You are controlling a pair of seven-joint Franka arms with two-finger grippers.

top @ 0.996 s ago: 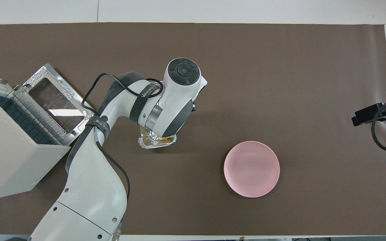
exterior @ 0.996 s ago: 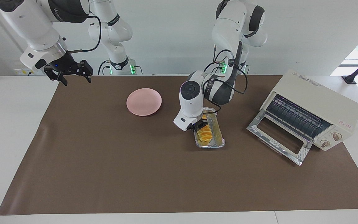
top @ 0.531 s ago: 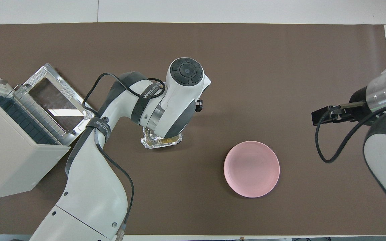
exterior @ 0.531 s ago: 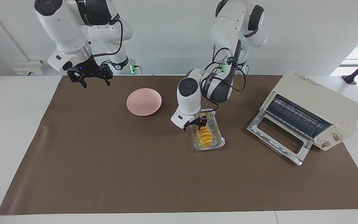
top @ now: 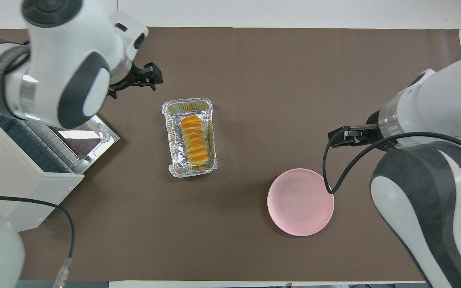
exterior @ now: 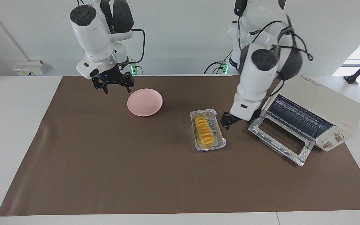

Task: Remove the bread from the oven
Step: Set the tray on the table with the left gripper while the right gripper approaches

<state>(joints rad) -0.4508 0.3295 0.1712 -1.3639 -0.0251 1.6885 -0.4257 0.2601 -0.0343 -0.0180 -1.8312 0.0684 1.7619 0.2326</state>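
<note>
Item: bread. A small golden ridged loaf, it lay lengthwise in a foil tray on the brown mat, out of the oven and untouched by either gripper.

Item: oven. The cream box stood at the left arm's end of the table, its glass door folded down flat and the wire rack bare. The tray sat well clear of the door, toward the middle of the table.

Item: plate. Pink, round and bare, it lay nearer to the robots than the tray, toward the right arm's end.

Item: left gripper. It hung in the air over the mat between the tray and the oven door, fingers spread and holding nothing.

Item: right gripper. It hovered over the mat beside the plate, fingers spread and holding nothing.

Step in hand, by judgement: the removal looked done, the loaf and tray being set down outside the oven and the left gripper free.

Next move, by judgement: if the loaf is meant for the plate, one gripper must descend on it, straddle its narrow width and pinch gently. Otherwise both arms need only draw clear.
</note>
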